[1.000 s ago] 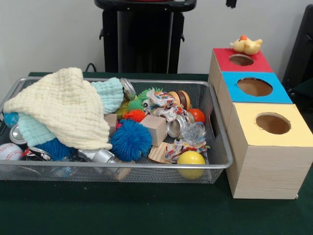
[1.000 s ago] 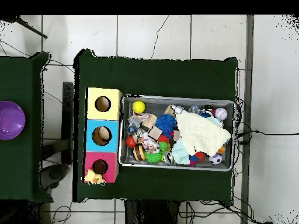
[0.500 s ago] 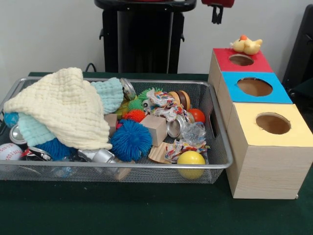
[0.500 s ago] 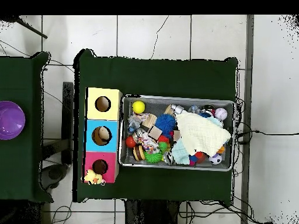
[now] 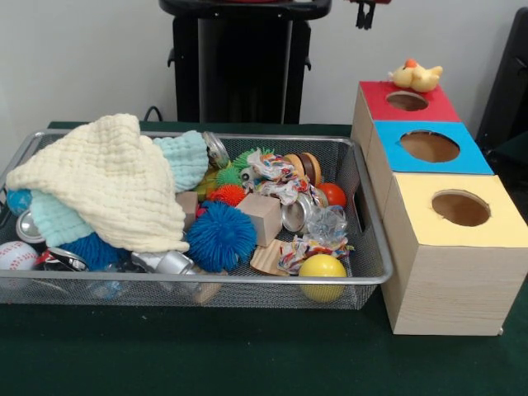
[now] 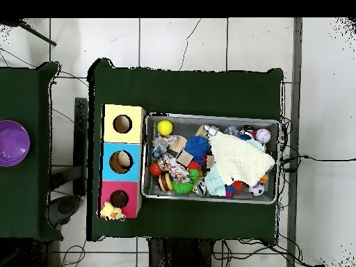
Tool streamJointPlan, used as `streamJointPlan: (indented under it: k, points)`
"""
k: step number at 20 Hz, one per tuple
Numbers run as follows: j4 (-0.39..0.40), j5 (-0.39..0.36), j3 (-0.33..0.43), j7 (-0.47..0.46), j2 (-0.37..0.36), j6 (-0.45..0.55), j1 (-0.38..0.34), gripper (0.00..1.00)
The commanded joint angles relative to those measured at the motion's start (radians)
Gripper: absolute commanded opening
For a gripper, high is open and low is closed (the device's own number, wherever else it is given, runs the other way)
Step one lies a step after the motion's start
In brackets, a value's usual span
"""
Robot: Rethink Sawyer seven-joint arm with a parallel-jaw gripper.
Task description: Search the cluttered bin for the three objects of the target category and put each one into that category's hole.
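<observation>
One wire bin (image 5: 373, 276) holds the clutter. Beside it stand three boxes: one red-topped (image 5: 429, 110), one blue-topped (image 5: 474, 157) and one yellow-topped (image 5: 503, 227), each with one round hole. One yellow duck toy (image 5: 415, 77) sits on the red one. In the bin: two cloths (one cream (image 5: 107, 181), one pale teal (image 5: 183, 157)), one yellow ball (image 5: 322, 271), one baseball (image 5: 16, 256), one blue spiky ball (image 5: 220, 236), one orange ball (image 5: 332, 194).

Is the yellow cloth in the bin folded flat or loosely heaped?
Loosely heaped: the yellow cloth drapes unevenly over toys in the wire bin, one corner peaking upward, partly covering a teal cloth.
</observation>
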Motion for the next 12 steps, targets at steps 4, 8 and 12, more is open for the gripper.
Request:
streamJointPlan:
  k: [4, 8, 12]
  points:
    - [-0.133, 0.147, 0.034, 0.342, -0.072, 0.126, 0.126, 0.00]
    - [-0.135, 0.160, 0.043, 0.373, -0.080, 0.125, 0.147, 0.00]
    - [-0.149, 0.181, 0.042, 0.397, -0.075, 0.119, 0.181, 0.00]
